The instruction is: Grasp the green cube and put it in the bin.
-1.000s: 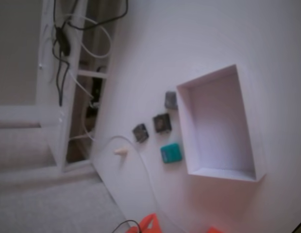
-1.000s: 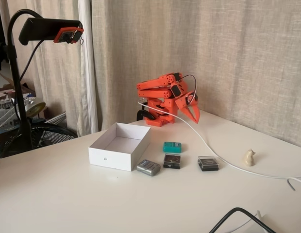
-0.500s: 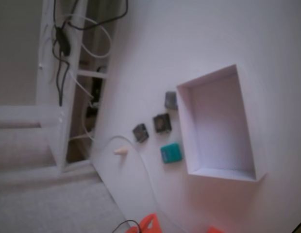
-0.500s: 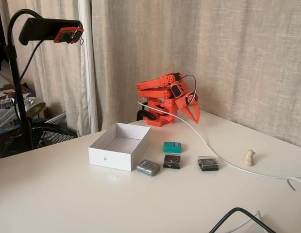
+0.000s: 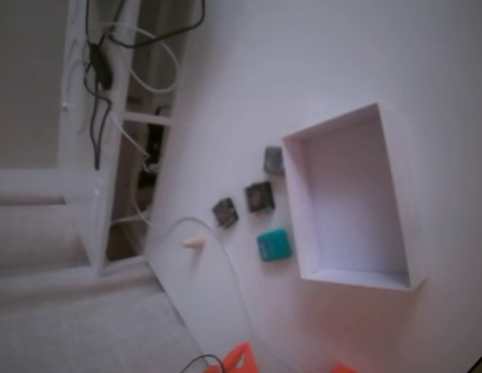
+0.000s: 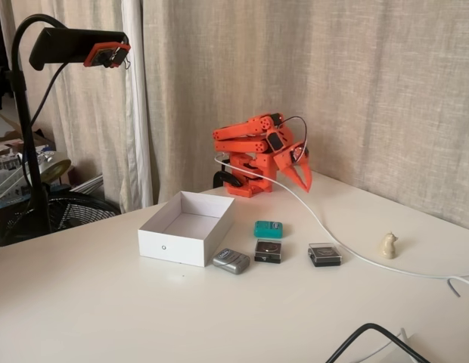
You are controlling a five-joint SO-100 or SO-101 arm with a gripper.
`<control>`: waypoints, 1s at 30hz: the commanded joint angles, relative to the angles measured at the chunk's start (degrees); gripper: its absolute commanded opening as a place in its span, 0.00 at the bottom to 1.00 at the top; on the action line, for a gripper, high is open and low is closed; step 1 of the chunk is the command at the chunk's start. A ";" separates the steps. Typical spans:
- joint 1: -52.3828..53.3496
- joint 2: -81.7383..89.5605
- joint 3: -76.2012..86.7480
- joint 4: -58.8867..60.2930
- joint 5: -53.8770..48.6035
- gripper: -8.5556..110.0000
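1. Approach was the step in hand as I judged it: the orange two-finger hand [image 6: 301,175] hung folded near the arm's base, well apart from everything, holding nothing. Its fingers looked close together at the tips, but I could not tell whether they were fully pressed together.
2. The small teal-green cube with a lighter mark on one face [image 6: 268,229] sat on the white tabletop [image 6: 106,318], just beside the large white shallow open-top bin [image 6: 178,249], not touching it as far as I could see.
3. The bin looked empty in both fixed views, so nothing was delivered yet.
4. The next move, I reckoned, called for unfolding the arm forward and down, spreading the fingers over the cube and avoiding the three dark grey small blocks [image 6: 268,251] in front of it.
5. A white cable [image 6: 348,249] crossed the tabletop beside a small cream figurine [image 6: 388,245]. Beige curtains [image 6: 371,83] hung behind; a camera on a black stand [image 6: 76,47] stood at the side.
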 commanded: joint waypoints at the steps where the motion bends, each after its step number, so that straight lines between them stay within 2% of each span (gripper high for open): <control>1: -0.35 0.44 -2.72 0.09 -0.35 0.00; 6: -1.76 -1.93 -3.16 -0.53 -2.29 0.02; 7: -1.93 -5.27 -4.48 -1.32 -3.60 0.07; 9: -1.67 -11.78 -8.96 -5.98 -3.60 0.10; 10: -0.97 -15.38 -12.30 -7.82 -3.60 0.19; 13: 1.05 -29.36 -25.75 -10.63 -2.72 0.34; 16: 3.69 -44.03 -41.13 -7.29 1.67 0.37; 18: 7.38 -53.17 -50.80 -1.05 6.33 0.41; 21: 14.50 -63.02 -57.92 4.13 9.76 0.42; 22: 17.05 -65.57 -58.45 5.10 10.72 0.47; 25: 23.38 -71.02 -58.54 8.35 13.36 0.52; 30: 35.77 -79.28 -56.34 6.86 15.73 0.53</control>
